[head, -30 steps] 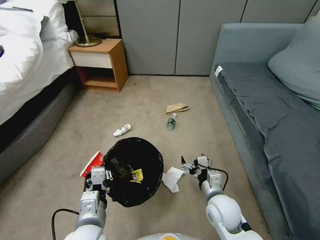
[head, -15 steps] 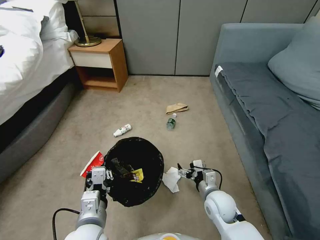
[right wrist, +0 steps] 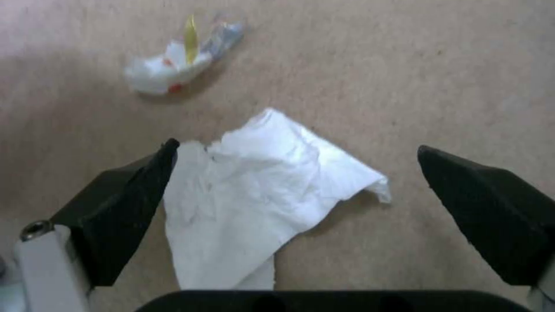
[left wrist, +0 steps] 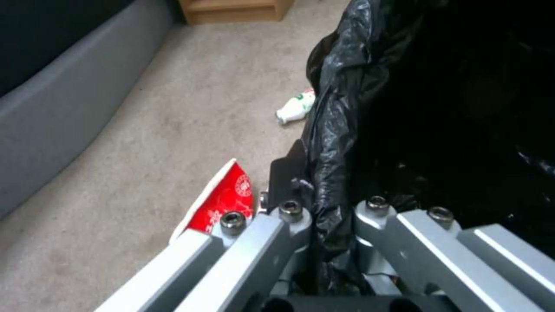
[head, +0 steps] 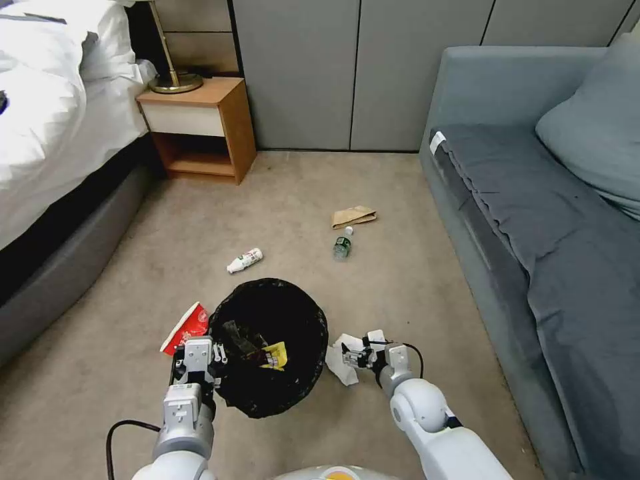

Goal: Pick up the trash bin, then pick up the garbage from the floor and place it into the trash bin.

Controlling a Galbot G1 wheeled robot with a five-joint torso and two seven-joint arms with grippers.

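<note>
Right gripper [head: 353, 355] has slid left and lower in the head view over the last second, from clear of the white paper [head: 340, 360] to right over its edge. The bin [head: 270, 347] has barely shifted. Reads as the approach to the next pick; no grasp yet.

Right wrist view: fingers [right wrist: 124, 203] spread wide, empty, the paper [right wrist: 260, 199] lying flat on the carpet between them. A small white scrap with a yellow strip [right wrist: 179, 65] lies farther off, upper left of that frame.

Left gripper [head: 197, 360], lower left of the head view, is clamped on the bin's rim; left wrist view shows its fingers [left wrist: 289, 190] pinching the black liner [left wrist: 335, 130].

Bin contents: a yellow wrapper [head: 275, 355] and some dark, unclear litter.

On the floor: red wrapper [head: 185, 327] just left of the bin, white bottle [head: 245, 260] above it, clear bottle [head: 343, 244] and brown bag [head: 354, 216] toward frame centre.
</note>
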